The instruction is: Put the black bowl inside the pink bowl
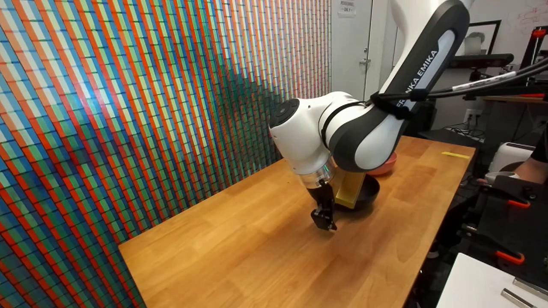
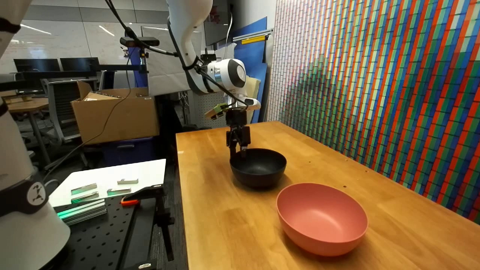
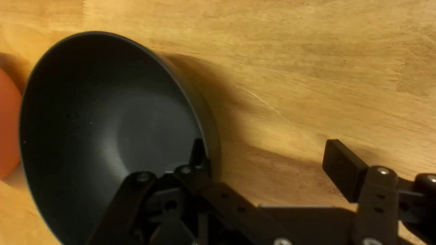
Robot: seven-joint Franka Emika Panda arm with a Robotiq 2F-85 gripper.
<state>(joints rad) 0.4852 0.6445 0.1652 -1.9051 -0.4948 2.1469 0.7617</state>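
Observation:
The black bowl (image 2: 258,170) stands upright on the wooden table. It also shows in an exterior view (image 1: 370,192), partly behind the arm, and fills the left of the wrist view (image 3: 136,102). The pink bowl (image 2: 322,221) stands upright beside it, apart from it. It is partly hidden by the arm in an exterior view (image 1: 385,167), and only its edge shows in the wrist view (image 3: 7,126). My gripper (image 3: 270,161) is open and low at the black bowl's rim. One finger is just inside the rim; the other is outside, well apart from the wall.
The wooden table (image 1: 239,252) runs along a wall of coloured strips (image 2: 375,93). A side stand with a white board (image 2: 150,172) and metal bars is beside the table. A cardboard box (image 2: 116,116) stands farther back. Yellow tape (image 1: 455,155) lies on the table's end.

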